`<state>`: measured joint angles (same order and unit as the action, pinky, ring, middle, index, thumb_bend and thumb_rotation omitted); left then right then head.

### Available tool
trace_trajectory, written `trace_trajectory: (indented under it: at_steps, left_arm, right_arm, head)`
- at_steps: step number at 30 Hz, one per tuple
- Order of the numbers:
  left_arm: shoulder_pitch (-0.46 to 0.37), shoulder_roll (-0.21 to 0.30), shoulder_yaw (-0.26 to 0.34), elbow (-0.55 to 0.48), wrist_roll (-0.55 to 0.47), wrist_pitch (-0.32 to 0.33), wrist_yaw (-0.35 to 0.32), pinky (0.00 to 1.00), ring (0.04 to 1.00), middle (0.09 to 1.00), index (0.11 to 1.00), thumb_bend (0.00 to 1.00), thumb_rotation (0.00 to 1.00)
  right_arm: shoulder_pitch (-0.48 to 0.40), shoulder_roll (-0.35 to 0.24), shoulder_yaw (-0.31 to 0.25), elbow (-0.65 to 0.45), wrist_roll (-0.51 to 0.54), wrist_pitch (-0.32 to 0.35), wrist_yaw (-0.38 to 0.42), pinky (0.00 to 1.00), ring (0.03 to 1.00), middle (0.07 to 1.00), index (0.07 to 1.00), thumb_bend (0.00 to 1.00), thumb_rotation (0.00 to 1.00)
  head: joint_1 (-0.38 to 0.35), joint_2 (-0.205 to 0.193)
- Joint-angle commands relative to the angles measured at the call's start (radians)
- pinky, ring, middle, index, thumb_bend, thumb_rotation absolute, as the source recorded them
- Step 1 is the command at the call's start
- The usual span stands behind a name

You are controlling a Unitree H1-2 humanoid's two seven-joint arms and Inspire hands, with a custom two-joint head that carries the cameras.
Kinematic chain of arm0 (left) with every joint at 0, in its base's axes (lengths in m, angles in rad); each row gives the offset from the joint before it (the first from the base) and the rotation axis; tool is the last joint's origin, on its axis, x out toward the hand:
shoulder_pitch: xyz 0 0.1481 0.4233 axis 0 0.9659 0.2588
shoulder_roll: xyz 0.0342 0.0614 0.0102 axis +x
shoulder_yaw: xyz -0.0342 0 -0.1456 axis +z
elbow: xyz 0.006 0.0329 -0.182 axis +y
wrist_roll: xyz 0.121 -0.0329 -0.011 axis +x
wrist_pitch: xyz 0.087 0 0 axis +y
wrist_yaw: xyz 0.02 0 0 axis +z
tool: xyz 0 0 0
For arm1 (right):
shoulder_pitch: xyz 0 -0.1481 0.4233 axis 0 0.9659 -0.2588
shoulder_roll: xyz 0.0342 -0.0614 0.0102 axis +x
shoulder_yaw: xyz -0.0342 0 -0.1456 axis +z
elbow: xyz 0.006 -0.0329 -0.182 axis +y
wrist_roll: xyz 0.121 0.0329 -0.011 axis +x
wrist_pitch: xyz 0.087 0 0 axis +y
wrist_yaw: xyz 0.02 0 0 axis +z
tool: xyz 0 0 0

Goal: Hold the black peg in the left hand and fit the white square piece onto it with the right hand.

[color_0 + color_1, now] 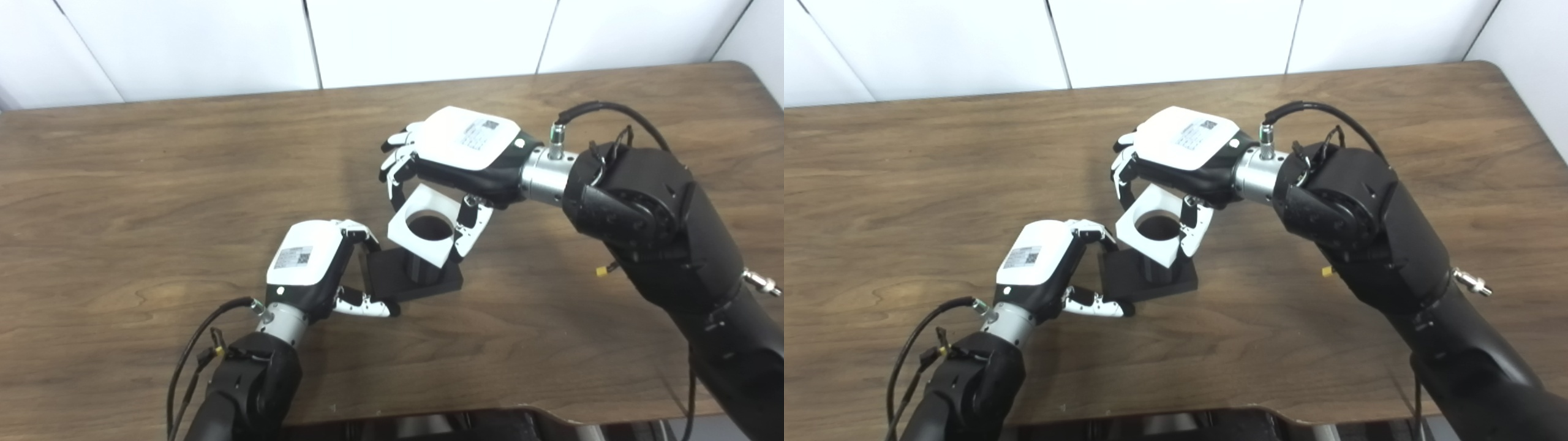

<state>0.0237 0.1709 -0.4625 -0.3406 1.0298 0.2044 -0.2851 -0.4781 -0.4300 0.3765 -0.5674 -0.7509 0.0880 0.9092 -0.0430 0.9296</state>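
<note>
The left arm (245,380) comes in nearest, at the bottom edge near seven o'clock, its black forearm trailing a thin cable. Its left hand (312,266) sits low over the table (122,202), fingers (361,236) curled over the far left corner of the black base and the thumb (366,306) pressed along the near left edge, so the hand pinches the peg (422,269) by its flat square base. The base rests on the wood just below the picture's centre; the short round post stands upright from it, its top hidden behind the white piece.

At two o'clock from the left hand, the right hand (456,159) hangs palm down and grips the square (427,226), fingers on its far left edge, thumb (468,236) on its near right edge. The square is tilted, far side raised, its round hole open upward and dark inside. Its lower corner overlaps the post; whether the hole has met the post I cannot tell.

The right arm (661,226) runs off toward four o'clock, a black cable looping over the wrist. White wall panels (429,37) stand beyond the table at twelve o'clock.
</note>
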Motion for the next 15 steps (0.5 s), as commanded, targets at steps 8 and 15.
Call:
trace_trajectory:
  at_steps: [8, 15]
  left_arm:
    - [0.004, 0.0, -0.037, 0.003, 0.03, -0.011, -0.047, 0.78, 0.794, 0.745, 0.485, 0.52, 0.06]
    - [-0.001, 0.003, -0.044, 0.006, 0.057, -0.011, -0.049, 0.78, 0.794, 0.743, 0.485, 0.52, 0.06]
  right_arm:
    - [-0.007, 0.001, -0.001, -0.031, 0.001, -0.004, 0.013, 0.91, 0.911, 0.798, 0.485, 0.52, 0.13]
    - [-0.003, 0.002, 0.004, -0.044, 0.001, 0.009, 0.034, 0.92, 0.916, 0.797, 0.486, 0.52, 0.13]
  head:
    - [0.0, 0.004]
    - [0.002, 0.008]
